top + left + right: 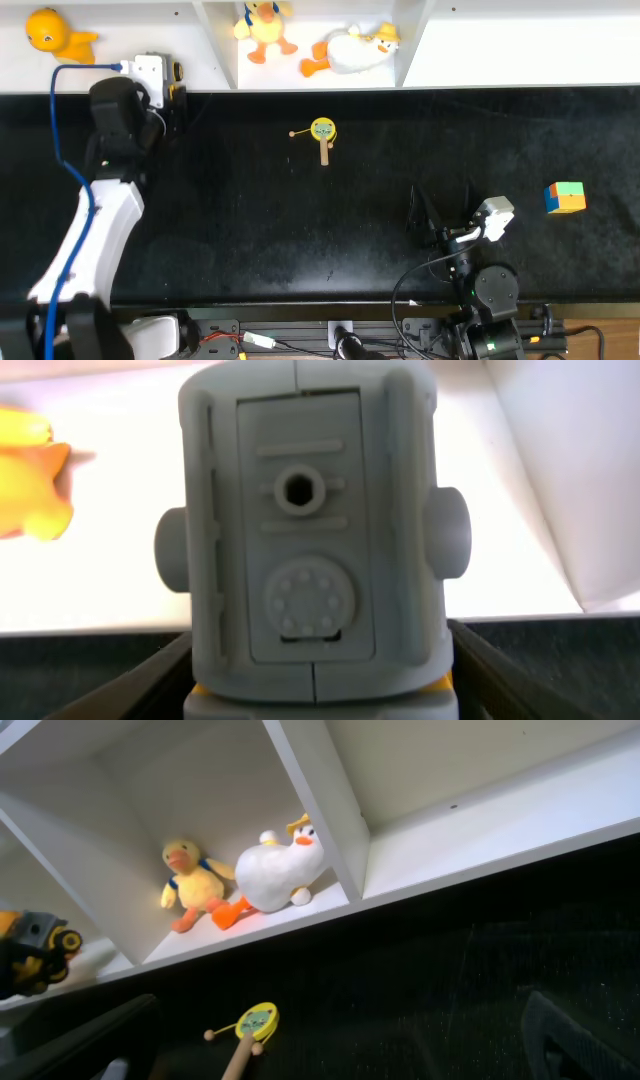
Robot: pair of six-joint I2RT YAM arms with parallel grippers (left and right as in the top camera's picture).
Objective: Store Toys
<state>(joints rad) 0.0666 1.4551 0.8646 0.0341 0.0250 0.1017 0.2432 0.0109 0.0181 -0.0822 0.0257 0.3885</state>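
A grey and yellow toy vehicle [310, 530] with black wheels is held in my left gripper [318, 685], which is shut on it at the mouth of the left shelf compartment [150, 72]. A yellow rubber duck [55, 35] sits inside that compartment [30, 480]. On the black table lie a yellow rattle drum [323, 133] near the middle and a colour cube [565, 197] at the right. My right gripper [440, 215] stands open low over the table's right side, with nothing between its fingers [90, 1040].
A white shelf unit [420, 40] runs along the table's back edge. Its middle compartment holds a yellow duck plush [265, 25] and a white goose plush [350, 50]. The right compartment [480, 780] is bare. A blue cable [60, 110] loops beside the left arm.
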